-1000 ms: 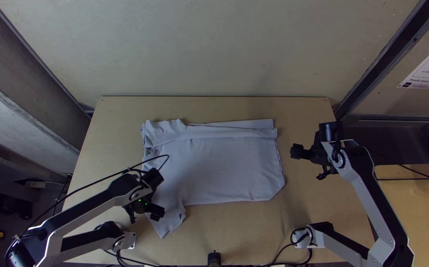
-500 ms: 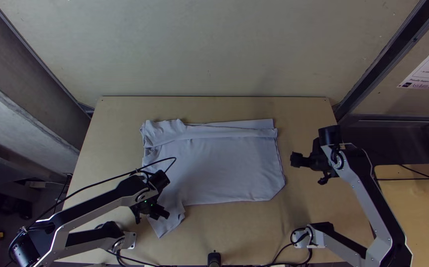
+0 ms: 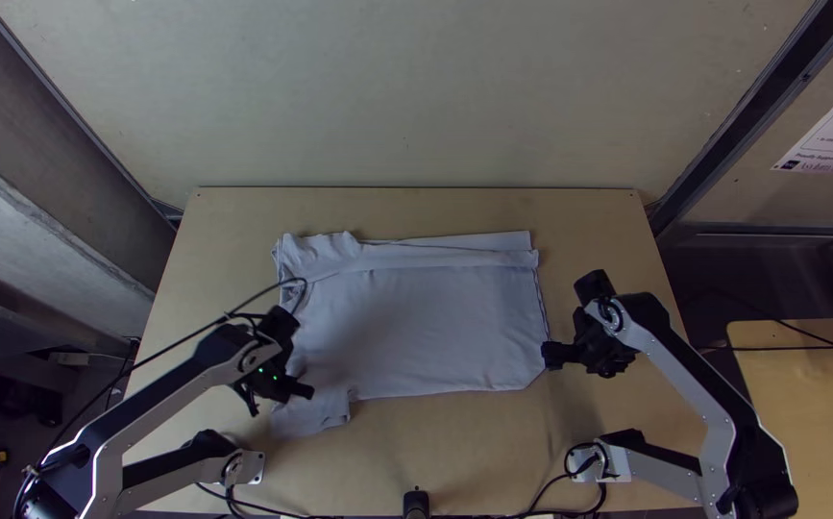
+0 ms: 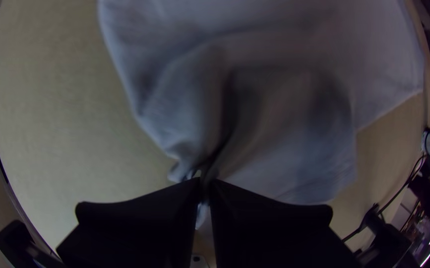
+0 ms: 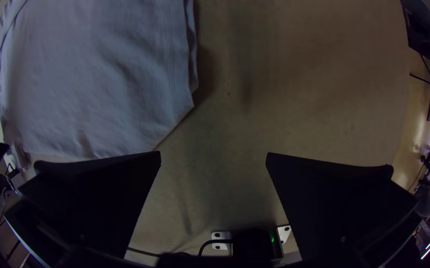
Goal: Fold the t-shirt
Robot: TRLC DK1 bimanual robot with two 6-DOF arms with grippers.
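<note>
In the top view my left gripper (image 3: pixel 303 388) is at the t-shirt's near left part, and my right gripper (image 3: pixel 549 356) is beside its near right corner. The pale t-shirt (image 3: pixel 426 327) lies mostly flat, with a folded strip along its far edge and a rumpled flap at the near left. In the left wrist view my left gripper (image 4: pixel 206 186) is shut on a bunched bit of the t-shirt (image 4: pixel 294 144). The right wrist view has my right gripper (image 5: pixel 214 158) open, nothing between its fingers, with the t-shirt (image 5: pixel 100 84) alongside.
Bare wooden table (image 3: pixel 474 452) lies along the near side of the cloth. A black cable (image 3: pixel 185 336) loops over the left arm. A small black post (image 3: pixel 416 502) stands at the near edge, between the arms.
My left gripper moved slightly left and away from the near edge, drawing the t-shirt's near left flap with it. My right gripper came nearer the table's front and left, up to the cloth's corner.
</note>
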